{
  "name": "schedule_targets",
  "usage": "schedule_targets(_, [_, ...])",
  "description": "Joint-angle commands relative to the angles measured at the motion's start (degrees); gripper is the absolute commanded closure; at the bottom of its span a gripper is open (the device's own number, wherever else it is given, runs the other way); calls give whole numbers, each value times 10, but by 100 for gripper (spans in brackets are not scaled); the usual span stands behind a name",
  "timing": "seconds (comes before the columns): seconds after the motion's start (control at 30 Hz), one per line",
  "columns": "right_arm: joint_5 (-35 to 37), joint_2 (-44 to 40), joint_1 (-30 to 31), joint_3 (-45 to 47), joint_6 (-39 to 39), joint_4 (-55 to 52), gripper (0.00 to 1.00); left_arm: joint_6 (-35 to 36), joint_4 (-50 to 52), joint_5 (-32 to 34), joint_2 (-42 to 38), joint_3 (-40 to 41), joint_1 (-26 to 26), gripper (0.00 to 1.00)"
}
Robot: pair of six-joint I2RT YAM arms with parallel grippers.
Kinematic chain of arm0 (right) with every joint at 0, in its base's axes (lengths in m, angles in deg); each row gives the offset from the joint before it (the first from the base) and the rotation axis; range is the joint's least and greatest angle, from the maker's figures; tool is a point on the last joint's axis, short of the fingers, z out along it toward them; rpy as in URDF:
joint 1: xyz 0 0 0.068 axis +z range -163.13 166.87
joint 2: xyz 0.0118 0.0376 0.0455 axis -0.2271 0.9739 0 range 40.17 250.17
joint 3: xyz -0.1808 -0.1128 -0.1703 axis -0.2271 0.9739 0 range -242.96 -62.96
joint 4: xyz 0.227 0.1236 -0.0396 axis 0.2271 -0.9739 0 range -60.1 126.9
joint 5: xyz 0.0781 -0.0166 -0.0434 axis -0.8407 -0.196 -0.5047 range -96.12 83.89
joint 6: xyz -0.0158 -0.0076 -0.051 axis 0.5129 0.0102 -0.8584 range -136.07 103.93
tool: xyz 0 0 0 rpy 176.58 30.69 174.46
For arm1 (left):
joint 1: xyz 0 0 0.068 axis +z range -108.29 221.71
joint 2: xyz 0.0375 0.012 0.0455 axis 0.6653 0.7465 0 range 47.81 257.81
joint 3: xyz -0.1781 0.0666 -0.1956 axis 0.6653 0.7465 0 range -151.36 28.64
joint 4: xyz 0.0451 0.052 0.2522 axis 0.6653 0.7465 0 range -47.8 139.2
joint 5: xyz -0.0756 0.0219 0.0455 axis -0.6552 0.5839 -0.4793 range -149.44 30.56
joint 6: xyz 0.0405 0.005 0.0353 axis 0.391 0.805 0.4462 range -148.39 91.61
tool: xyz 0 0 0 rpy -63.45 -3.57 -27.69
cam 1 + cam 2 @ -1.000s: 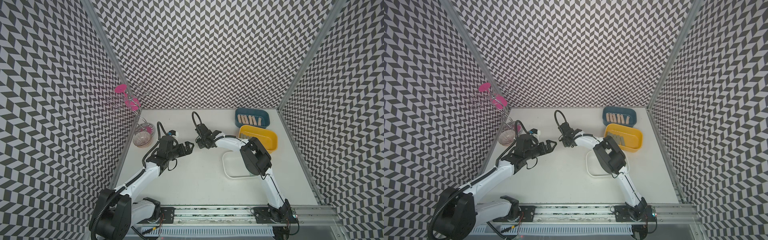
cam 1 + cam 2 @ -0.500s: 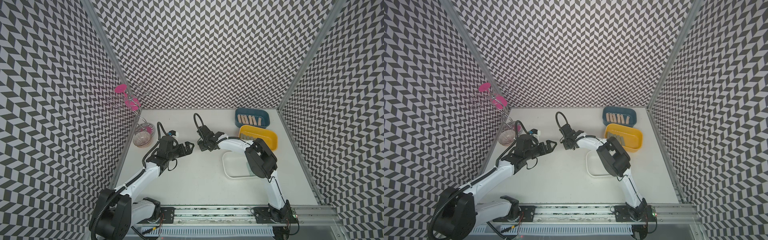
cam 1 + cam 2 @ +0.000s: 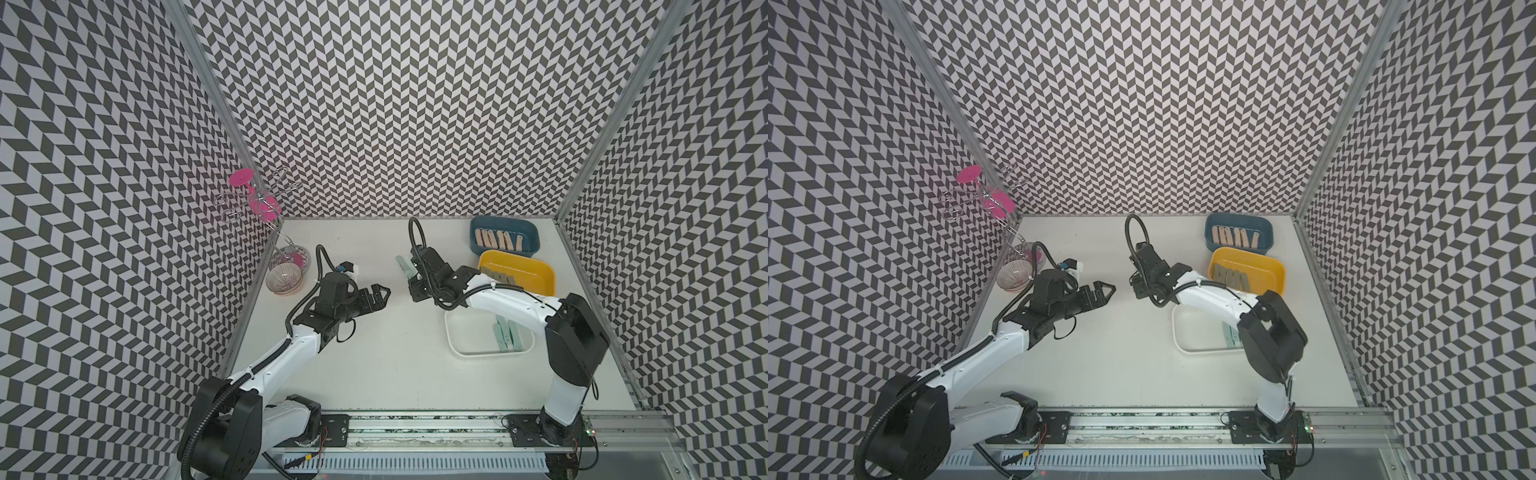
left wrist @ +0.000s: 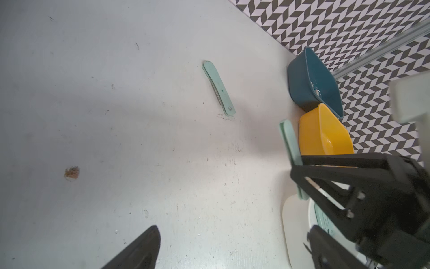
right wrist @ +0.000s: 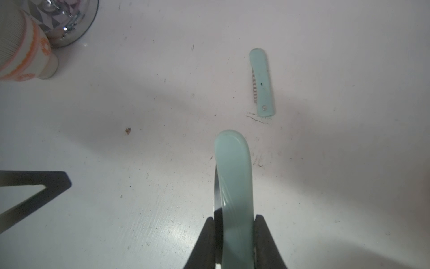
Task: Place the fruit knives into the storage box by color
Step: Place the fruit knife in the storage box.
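Showing mint knife in right tool | rounded tip | possibly folded blade

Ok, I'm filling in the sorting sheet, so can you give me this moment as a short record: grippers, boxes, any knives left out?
right gripper: shut on the held mint knife
left gripper: open, empty
blue box: peach-pink knives
yellow box: olive knives
white box: mint knives
loose mint knife: lying flat on the table, outside every box
likely next: held mint knife goes to the white box
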Motion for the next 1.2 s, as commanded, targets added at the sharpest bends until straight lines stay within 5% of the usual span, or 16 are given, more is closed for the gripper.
schedule_targets(0.0, [37,-76,-3,37,25,12,87,-9,-16,-1,-5,-18,-21,0])
schedule_targets(0.53, [85,-387,-47,383,134,-10,86,-26,-36,1,52,-98,-126,0])
schedule_targets(1.17, [44,-216,-67,388,122,50,86,-24,-35,8,67,-107,-135,0])
